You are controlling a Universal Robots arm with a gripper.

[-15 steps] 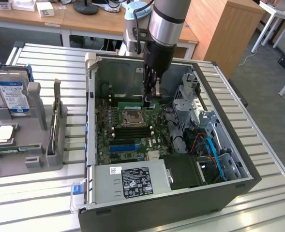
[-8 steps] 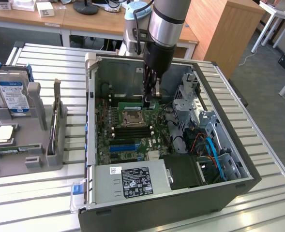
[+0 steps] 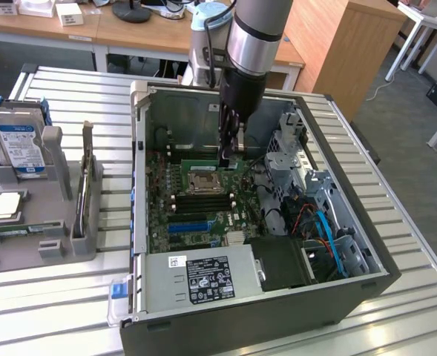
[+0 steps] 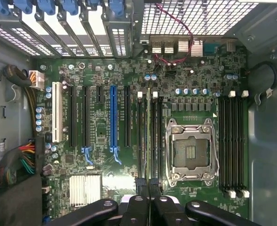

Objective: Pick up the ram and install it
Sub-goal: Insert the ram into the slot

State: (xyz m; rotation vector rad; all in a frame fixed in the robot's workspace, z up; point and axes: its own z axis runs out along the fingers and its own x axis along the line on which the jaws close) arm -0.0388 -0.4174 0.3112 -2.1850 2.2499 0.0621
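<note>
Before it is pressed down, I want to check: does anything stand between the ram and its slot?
Nothing visible does. The gripper holds the ram edge-on over the slots beside the socket; nothing lies across them.

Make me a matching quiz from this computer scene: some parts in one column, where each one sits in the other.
Things:
1. ram
2. hard drive
3. processor chip
4. processor socket

Places:
A. lying flat in the grey holder
B. on the motherboard, with no chip in it
C. held by the gripper above the motherboard
D. standing in the grey holder, blue label showing

Pairs: 1-C, 2-D, 3-A, 4-B
</note>
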